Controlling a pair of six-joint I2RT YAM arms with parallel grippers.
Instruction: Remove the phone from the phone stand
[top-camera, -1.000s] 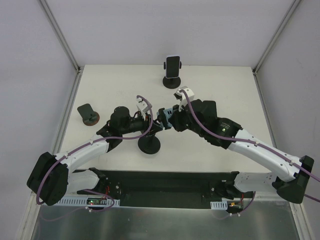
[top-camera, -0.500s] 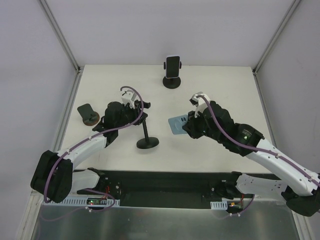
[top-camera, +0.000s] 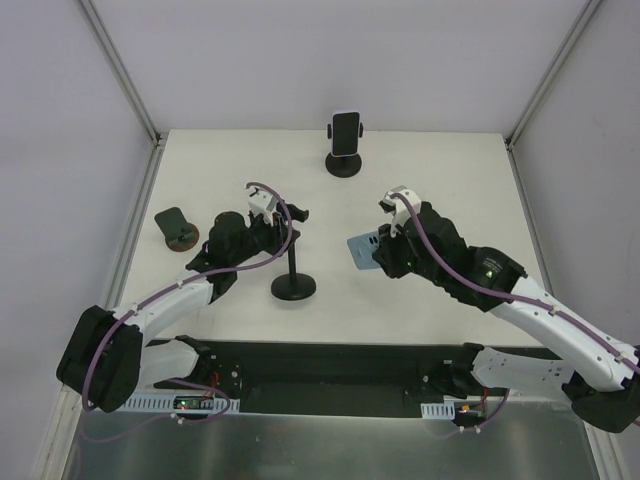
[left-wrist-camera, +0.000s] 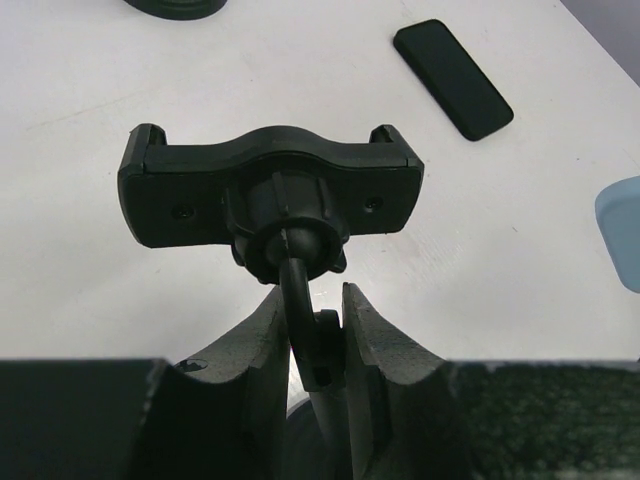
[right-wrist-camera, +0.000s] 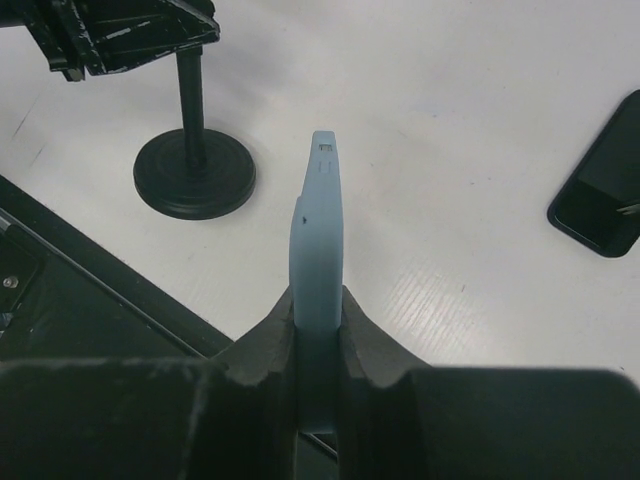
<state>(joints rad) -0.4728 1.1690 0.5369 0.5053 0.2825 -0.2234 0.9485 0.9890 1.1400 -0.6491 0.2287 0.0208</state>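
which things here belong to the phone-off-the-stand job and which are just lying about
Job: light blue phone in right end effector; black phone stand, stem gripped by left end effector.
Lying about: far stand holding a phone; black phone lying flat; dark piece on a round base.

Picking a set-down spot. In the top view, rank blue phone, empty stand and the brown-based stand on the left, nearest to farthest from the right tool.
1. blue phone: clamped in the right tool itself.
2. empty stand: to the tool's left, mid-table.
3. brown-based stand: far left of the table.
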